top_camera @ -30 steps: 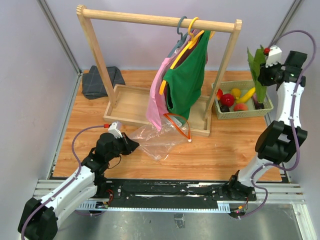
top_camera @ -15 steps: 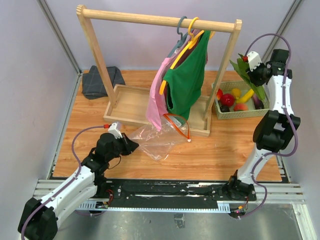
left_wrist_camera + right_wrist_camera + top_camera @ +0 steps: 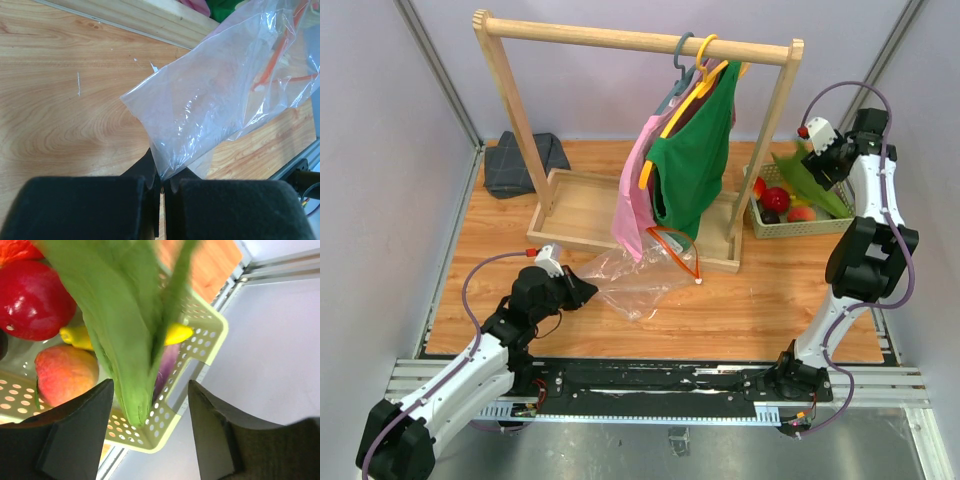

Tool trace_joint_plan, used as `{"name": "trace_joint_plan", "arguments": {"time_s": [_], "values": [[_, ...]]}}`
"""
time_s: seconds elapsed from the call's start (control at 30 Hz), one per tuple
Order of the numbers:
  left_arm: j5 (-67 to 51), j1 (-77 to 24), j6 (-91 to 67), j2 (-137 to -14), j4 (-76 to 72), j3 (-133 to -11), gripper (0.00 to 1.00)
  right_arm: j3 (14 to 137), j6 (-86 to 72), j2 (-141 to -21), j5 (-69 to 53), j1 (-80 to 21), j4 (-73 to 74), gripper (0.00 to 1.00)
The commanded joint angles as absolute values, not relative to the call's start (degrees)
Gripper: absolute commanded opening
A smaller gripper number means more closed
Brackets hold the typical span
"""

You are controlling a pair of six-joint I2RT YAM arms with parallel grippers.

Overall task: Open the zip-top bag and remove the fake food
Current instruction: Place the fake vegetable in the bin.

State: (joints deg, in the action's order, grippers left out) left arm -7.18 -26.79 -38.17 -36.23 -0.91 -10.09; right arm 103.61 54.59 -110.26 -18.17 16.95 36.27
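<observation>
The zip-top bag [image 3: 638, 276] lies crumpled on the table in front of the rack, with its orange-red zip strip [image 3: 682, 250] and white slider [image 3: 700, 281] at the right end. No food shows inside it. My left gripper [image 3: 576, 292] is shut on the bag's left corner, which also shows in the left wrist view [image 3: 225, 95]. My right gripper [image 3: 828, 165] is open above the pale green basket [image 3: 798, 229]. A long green leafy piece [image 3: 125, 335] hangs loose between its fingers and lies across the basket. In the basket are a red round fruit [image 3: 30, 297], a peach [image 3: 65, 375], a yellow banana [image 3: 177, 333] and a purple eggplant [image 3: 169, 371].
A wooden clothes rack [image 3: 630, 40] with a tray base [image 3: 575, 210] stands mid-table, with a pink garment [image 3: 638, 200] and a green one [image 3: 695, 160] on hangers just above the bag. A dark folded cloth [image 3: 525, 160] lies back left. The basket sits at the table's right edge.
My right arm has swung the green leafy piece from upright down across the basket, and its jaws now stand apart from it. The left arm and bag have not moved.
</observation>
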Motion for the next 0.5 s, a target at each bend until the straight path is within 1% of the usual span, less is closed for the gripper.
{"name": "trace_joint_plan", "arguments": {"time_s": [0.0, 0.1, 0.17, 0.47], "values": [[-7.1, -26.5, -38.9, -35.5, -1.4, -10.3, 0.00, 100.3, 55.2, -107.7, -18.4, 14.9, 36.8, 0.66], [-7.3, -26.5, -39.2, -35.4, -1.3, -10.6, 0.00, 98.8, 53.6, -105.0, -19.9, 14.9, 36.3, 0.76], [-7.3, -26.5, -39.2, -35.2, -1.1, -10.8, 0.00, 98.3, 52.5, -103.2, -21.2, 14.9, 36.2, 0.79], [-8.2, -26.5, -40.0, -33.7, 1.7, -12.0, 0.00, 90.4, 45.8, -88.8, -31.6, 14.9, 37.9, 0.82]]}}
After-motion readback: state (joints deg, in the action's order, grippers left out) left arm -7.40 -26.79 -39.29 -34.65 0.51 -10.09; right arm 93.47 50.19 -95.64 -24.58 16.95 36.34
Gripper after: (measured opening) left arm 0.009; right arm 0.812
